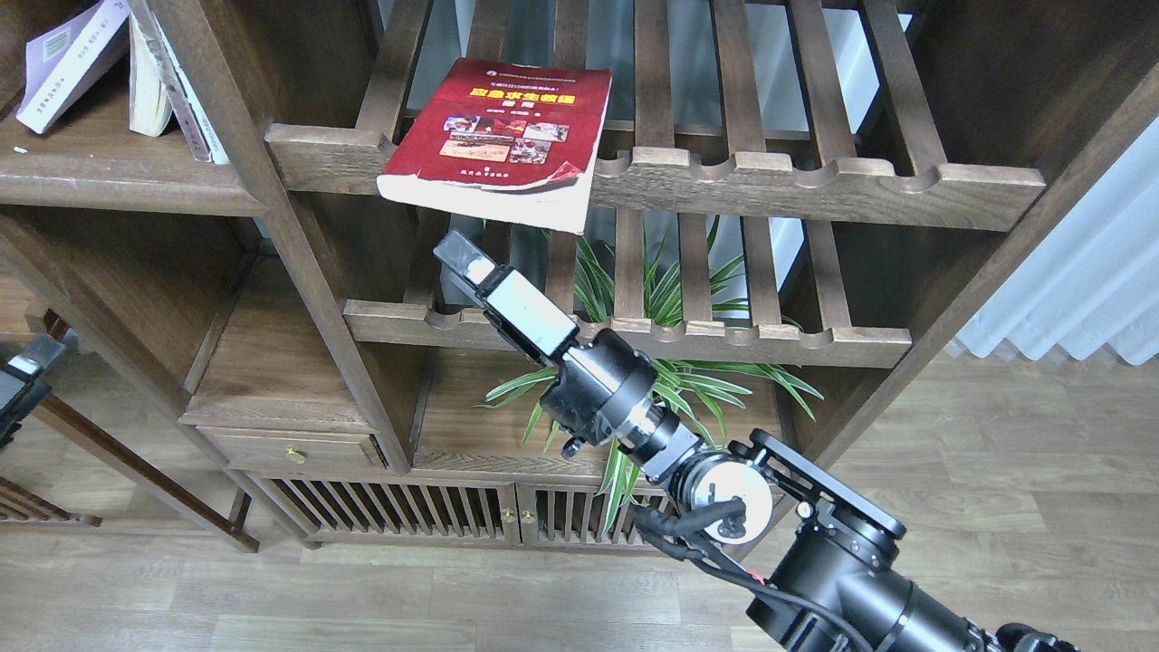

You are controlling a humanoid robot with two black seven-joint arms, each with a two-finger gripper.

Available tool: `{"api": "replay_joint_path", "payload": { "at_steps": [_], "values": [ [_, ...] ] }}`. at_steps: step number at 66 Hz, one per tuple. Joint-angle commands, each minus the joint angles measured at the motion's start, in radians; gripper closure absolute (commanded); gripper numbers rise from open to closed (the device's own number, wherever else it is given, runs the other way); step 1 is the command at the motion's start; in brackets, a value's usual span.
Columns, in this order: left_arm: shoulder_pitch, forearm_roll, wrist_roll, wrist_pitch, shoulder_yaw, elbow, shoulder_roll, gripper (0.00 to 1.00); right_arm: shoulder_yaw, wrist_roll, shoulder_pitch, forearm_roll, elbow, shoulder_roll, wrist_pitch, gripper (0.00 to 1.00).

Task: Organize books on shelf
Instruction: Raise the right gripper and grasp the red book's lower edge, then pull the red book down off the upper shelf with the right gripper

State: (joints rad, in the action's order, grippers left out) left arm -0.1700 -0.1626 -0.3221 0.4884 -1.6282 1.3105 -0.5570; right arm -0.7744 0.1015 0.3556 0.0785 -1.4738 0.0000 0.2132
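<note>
The red book (507,136) with a yellow title and photos lies flat on the upper slatted rack, its near edge overhanging the front rail. My right gripper (457,255) reaches up from the lower right and sits just below that overhanging edge, apart from it. Its fingers cannot be told apart. The cream-white and purple book (63,68) leans on the flat dark-brown shelf (118,177) at the top left. The dark-grey book is out of view. A bit of my left gripper (20,380) shows at the left edge.
Two more pale books (167,86) lean against the upright post (272,235) on the plank shelf. A second slatted rack (634,340) lies under my right gripper. A spider plant (670,380) stands on the cabinet top below. A small drawer (294,448) is lower left.
</note>
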Motion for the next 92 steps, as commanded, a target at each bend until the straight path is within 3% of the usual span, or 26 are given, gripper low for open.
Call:
{"api": "replay_joint_path", "payload": {
  "at_steps": [1, 16, 46, 54, 66, 88, 92],
  "values": [
    [0.003, -0.001, 0.001, 0.0, -0.009, -0.008, -0.001, 0.0, -0.003, 0.001, 0.013, 0.0, 0.001, 0.0, -0.018, 0.06],
    [0.001, -0.001, 0.001, 0.0, -0.007, -0.013, 0.0, 0.0, -0.005, 0.001, 0.055, 0.0, 0.001, 0.0, -0.023, 0.06],
    [0.009, -0.001, 0.0, 0.0, -0.009, -0.024, -0.001, 0.0, -0.085, 0.001, 0.108, 0.001, 0.007, 0.0, -0.149, 0.09],
    [0.009, -0.001, 0.001, 0.0, -0.012, -0.028, -0.001, 0.0, -0.111, 0.001, 0.108, 0.003, 0.007, 0.0, -0.152, 0.22],
    [0.009, -0.001, 0.001, 0.0, -0.018, -0.027, -0.001, 0.0, -0.111, 0.001, 0.105, 0.006, 0.006, 0.0, -0.15, 0.34],
    [0.009, -0.009, 0.003, 0.0, -0.029, -0.028, -0.001, 0.0, -0.111, 0.02, 0.076, 0.017, 0.003, 0.0, -0.095, 0.92],
    [0.009, -0.014, 0.008, 0.0, -0.029, -0.03, -0.001, 0.0, -0.111, 0.02, 0.063, 0.023, 0.003, 0.0, -0.074, 0.94]
  ]
}}
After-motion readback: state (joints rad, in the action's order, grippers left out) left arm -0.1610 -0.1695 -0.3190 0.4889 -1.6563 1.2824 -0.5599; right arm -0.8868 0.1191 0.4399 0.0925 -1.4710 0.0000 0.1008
